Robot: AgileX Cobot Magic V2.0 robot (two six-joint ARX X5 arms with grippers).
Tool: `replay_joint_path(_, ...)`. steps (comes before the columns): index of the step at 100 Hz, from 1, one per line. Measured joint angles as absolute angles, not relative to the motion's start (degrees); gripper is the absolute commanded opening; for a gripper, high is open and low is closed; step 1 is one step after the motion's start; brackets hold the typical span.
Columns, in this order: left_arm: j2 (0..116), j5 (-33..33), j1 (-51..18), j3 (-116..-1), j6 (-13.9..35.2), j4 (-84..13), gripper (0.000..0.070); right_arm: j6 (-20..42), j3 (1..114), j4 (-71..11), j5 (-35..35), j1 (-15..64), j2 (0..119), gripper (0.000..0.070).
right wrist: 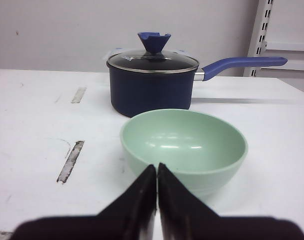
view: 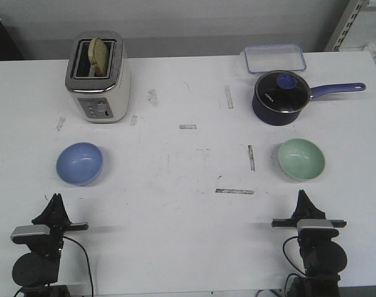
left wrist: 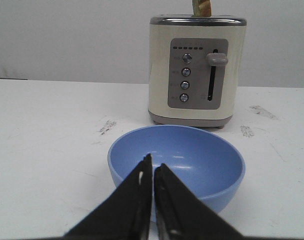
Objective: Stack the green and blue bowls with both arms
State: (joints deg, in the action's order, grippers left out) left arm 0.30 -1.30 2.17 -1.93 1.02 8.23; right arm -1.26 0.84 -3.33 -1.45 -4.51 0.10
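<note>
The blue bowl [view: 80, 163] sits upright on the white table at the left; it also shows in the left wrist view [left wrist: 182, 160]. The green bowl [view: 301, 159] sits upright at the right and shows in the right wrist view [right wrist: 184, 145]. My left gripper [view: 54, 199] is shut and empty, near the table's front edge, short of the blue bowl; in its wrist view [left wrist: 153, 162] the tips point at the bowl. My right gripper [view: 302, 195] is shut and empty, just short of the green bowl, as its wrist view [right wrist: 157, 167] shows.
A cream toaster [view: 98, 77] with a bread slice stands behind the blue bowl. A dark navy saucepan [view: 280, 96] with lid and long handle stands behind the green bowl, a clear lidded box [view: 275, 58] behind it. Grey tape marks [view: 234, 191] lie mid-table.
</note>
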Motion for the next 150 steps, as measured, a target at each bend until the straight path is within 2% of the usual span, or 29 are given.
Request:
replay_joint_path(97, 0.3, -1.3, 2.2, -1.9, 1.0, 8.3, 0.0001, -1.3, 0.8, -1.3, -1.5, -4.5, 0.1, 0.0)
replay_joint_path(110, 0.3, -1.3, 2.2, -1.9, 1.0, 8.2, 0.0001, -1.2, 0.8, 1.5, -1.3, -4.5, 0.1, 0.0)
replay_joint_path(126, 0.3, -1.3, 2.2, -1.9, 1.0, 8.3, 0.0001, -1.0, 1.0, 13.4, 0.1, -4.5, 0.1, 0.0)
replay_joint_path(136, 0.3, -1.3, 2.2, -1.9, 1.0, 8.3, 0.0001, -0.4, 4.3, 12.9, 0.2, -4.5, 0.4, 0.0)
replay_joint_path(150, 0.3, -1.3, 2.2, -1.9, 1.0, 8.3, 0.0001, -0.1, 15.1, 8.3, -1.0, -4.5, 5.8, 0.0)
